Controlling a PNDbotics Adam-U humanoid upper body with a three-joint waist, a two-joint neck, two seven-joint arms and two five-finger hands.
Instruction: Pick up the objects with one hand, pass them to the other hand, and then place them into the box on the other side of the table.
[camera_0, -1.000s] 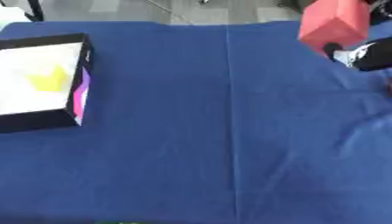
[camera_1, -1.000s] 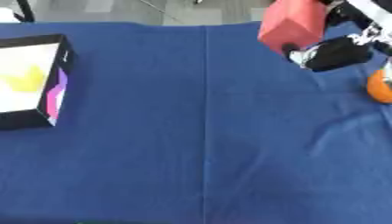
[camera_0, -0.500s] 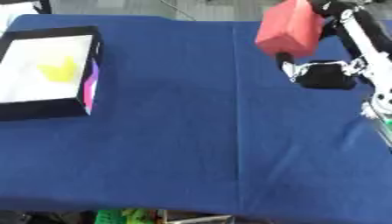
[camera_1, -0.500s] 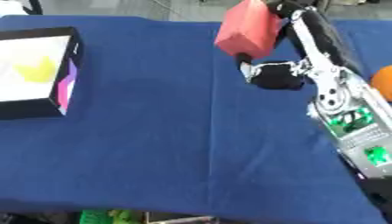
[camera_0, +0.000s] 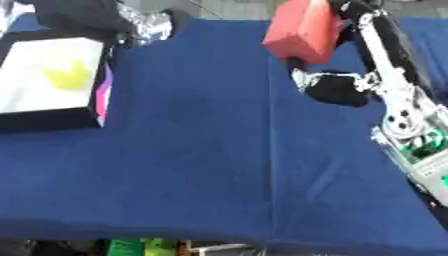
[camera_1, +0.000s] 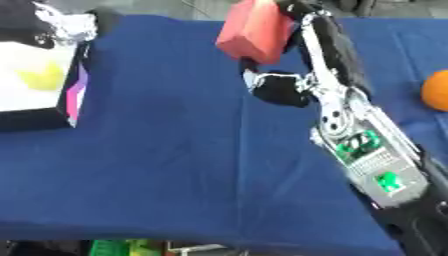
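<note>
Gripping the red block (camera_0: 304, 31) at twelve o'clock, my right hand (camera_0: 346, 9) clasped its far face; it seemed light, rigid.

Red block (camera_0: 302, 31), blue tablecloth (camera_0: 219, 160)

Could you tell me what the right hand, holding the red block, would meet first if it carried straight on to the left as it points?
Probably nothing at once: the right hand with the red block faces bare blue tablecloth. Farther left sits the box; whether it lies in that line, depth leaves unclear.
</note>
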